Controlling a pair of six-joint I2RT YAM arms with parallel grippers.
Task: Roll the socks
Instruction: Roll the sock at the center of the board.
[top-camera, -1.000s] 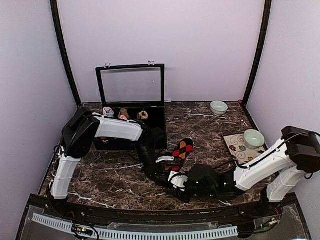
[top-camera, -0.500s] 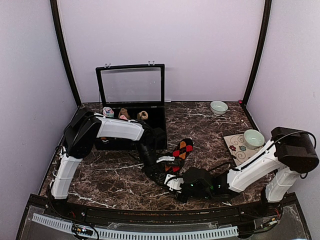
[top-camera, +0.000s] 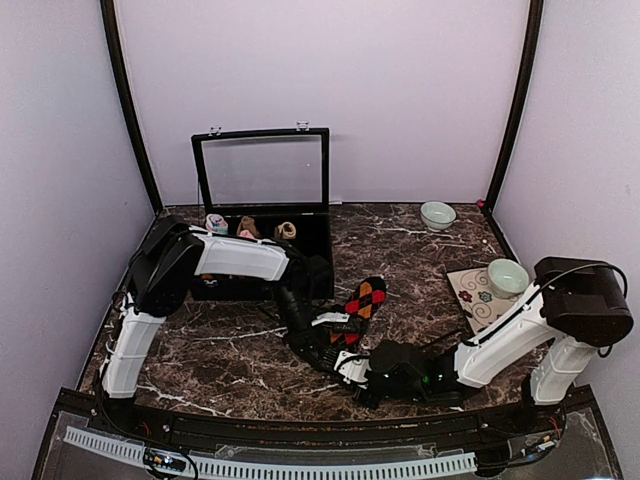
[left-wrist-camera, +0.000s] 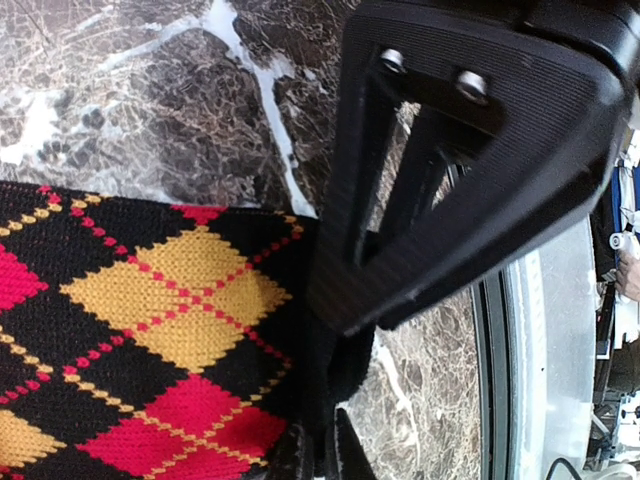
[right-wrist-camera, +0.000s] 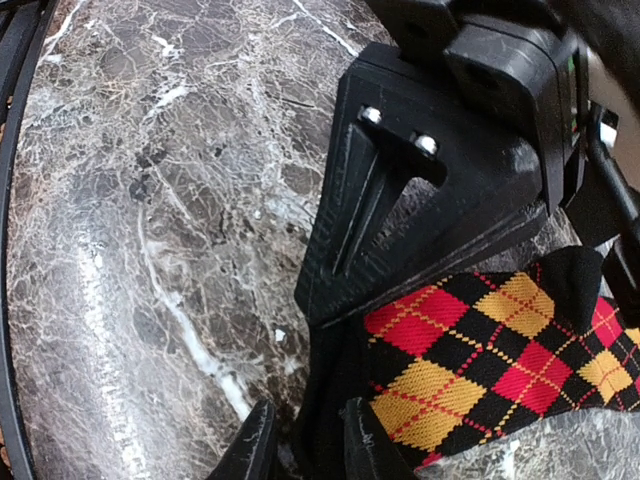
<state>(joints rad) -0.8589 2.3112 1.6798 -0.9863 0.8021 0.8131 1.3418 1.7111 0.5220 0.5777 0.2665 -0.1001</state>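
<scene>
Left claw (left-wrist-camera: 322, 458) pressed tight together on black edge of argyle sock (left-wrist-camera: 150, 300). Right claw (right-wrist-camera: 305, 445) just beside it, fingers a little apart, pinching same edge. Sock lies flat on marble table (top-camera: 220, 350), stretching from claws toward 1 o'clock.

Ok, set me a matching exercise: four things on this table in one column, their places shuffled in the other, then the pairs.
1 argyle sock
2 sock rolls
3 nearer bowl
4 farther bowl

A on the patterned mat
B on the bare table by the back wall
C inside the open black box
D flat on the table, in the middle

Pairs: 1-D, 2-C, 3-A, 4-B
</scene>
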